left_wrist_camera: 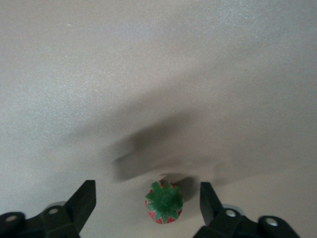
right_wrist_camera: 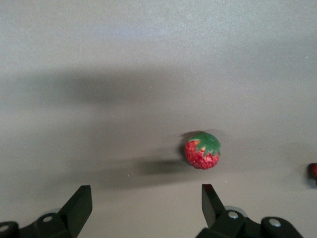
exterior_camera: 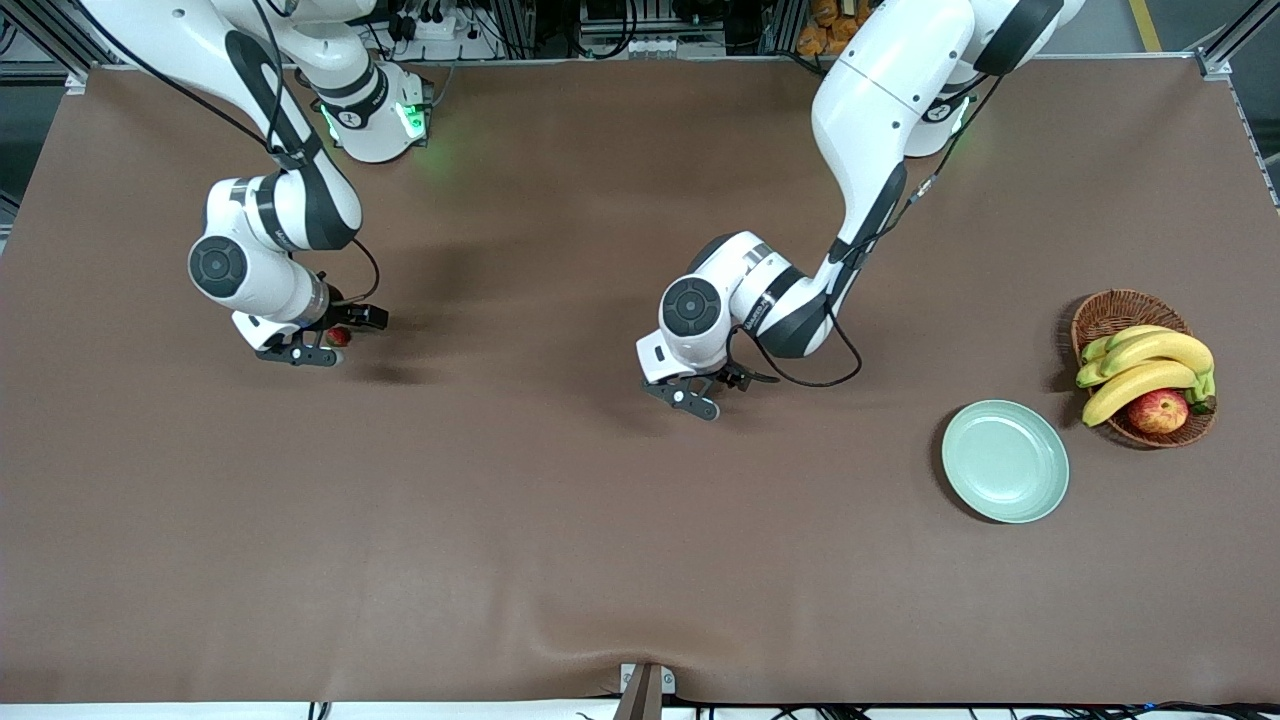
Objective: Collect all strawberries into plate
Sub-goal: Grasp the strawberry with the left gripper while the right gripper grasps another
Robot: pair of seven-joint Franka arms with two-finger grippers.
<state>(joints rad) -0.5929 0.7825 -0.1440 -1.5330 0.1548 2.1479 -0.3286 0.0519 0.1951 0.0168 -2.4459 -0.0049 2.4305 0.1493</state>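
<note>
Here, bumpy red strawberry (right_wrist_camera: 202, 150), leafy-topped.

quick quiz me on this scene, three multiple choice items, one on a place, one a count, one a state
1. Where is the plate?
A) under the right arm
B) beside the basket, nearer the front camera
C) inside the basket
2. How many strawberries lie on the plate?
A) none
B) one
C) three
3. How do the left arm's jaws stand?
A) shut on a berry
B) shut on nothing
C) open around a strawberry
Answers: 1 B, it lies on the table next to the basket; 2 A, its surface is bare; 3 C, the left wrist view shows a gap either side of the berry.
</note>
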